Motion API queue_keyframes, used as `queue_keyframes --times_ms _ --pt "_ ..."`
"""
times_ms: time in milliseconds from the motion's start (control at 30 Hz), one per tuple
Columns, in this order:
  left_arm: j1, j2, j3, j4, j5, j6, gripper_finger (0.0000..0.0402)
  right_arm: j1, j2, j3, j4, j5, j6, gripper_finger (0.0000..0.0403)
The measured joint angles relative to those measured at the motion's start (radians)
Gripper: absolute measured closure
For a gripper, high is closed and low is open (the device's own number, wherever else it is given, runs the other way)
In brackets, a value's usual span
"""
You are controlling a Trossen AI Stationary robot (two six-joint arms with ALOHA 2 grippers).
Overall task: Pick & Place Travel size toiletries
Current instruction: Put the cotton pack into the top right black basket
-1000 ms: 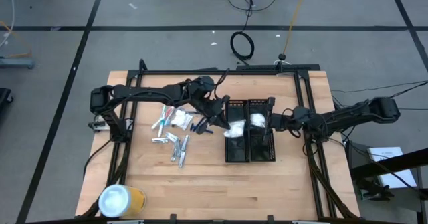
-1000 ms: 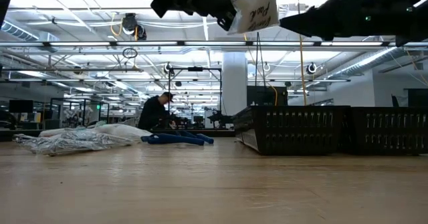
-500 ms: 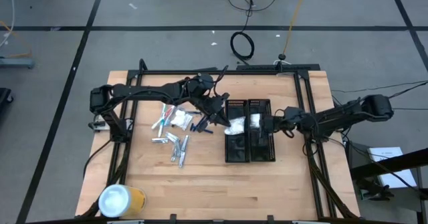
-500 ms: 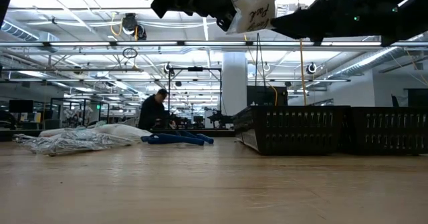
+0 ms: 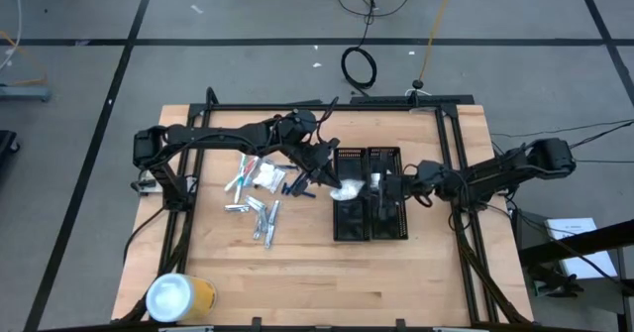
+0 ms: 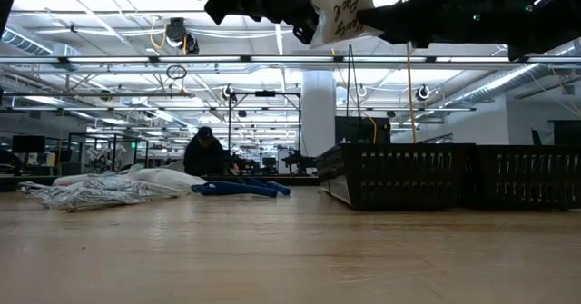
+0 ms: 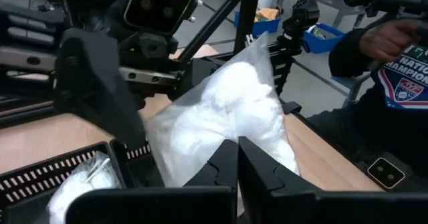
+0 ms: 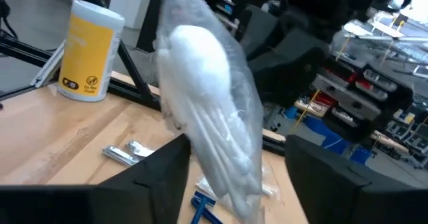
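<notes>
My left gripper (image 5: 325, 178) is shut on a crinkly clear-white packet (image 5: 347, 189) and holds it high over the left black tray (image 5: 349, 223). In the low view the packet (image 6: 340, 9) hangs well above the trays. My right gripper (image 5: 384, 186) is open and level with the packet. In the right wrist view its fingers stand on either side of the packet (image 8: 214, 124); whether they touch it I cannot tell. The other toiletries (image 5: 256, 195) lie flat on the table left of the trays: blue razors (image 5: 295, 186), toothbrushes (image 5: 241, 175) and silvery tubes (image 5: 263, 216). My left gripper (image 7: 237, 150) pinches the packet's edge (image 7: 221, 140) between its two fingers. The packet is lifted clear of the tray, and its puffed white body (image 7: 231, 103) stands out beyond the fingertips.
Two black gridded trays (image 5: 388, 223) sit side by side at the table's middle right, and another white packet (image 7: 77, 184) lies in one of them. A yellow cylinder with a white lid (image 5: 178, 297) stands at the near left corner. A person shows in the room beyond.
My right gripper has moved toward the table's left, over the trays, until its open fingers flank the packet held by my left gripper. My left gripper has kept the packet raised in nearly the same place.
</notes>
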Motion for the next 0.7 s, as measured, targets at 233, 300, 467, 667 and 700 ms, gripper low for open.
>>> queue_keyframes --times_ms 233,300,467,667,700 --pt "-0.006 0.000 0.000 0.009 -0.056 0.020 0.0397 0.023 0.001 0.000 -0.003 0.000 -0.039 0.0305" --pt "-0.021 -0.002 0.000 0.018 -0.158 0.000 0.0384 0.027 0.001 -0.001 -0.012 0.001 -0.035 0.0342" --pt "-0.082 -0.029 0.023 -0.002 -0.501 0.034 0.0311 0.026 0.000 -0.002 -0.040 0.016 -0.024 0.0380" --pt "-0.164 -0.115 0.051 -0.078 -0.918 0.110 0.0205 0.026 -0.038 0.002 -0.148 0.159 0.054 0.0363" --pt "-0.179 -0.139 0.052 -0.100 -0.982 0.109 0.0191 0.028 -0.056 0.001 -0.200 0.202 0.055 0.0364"
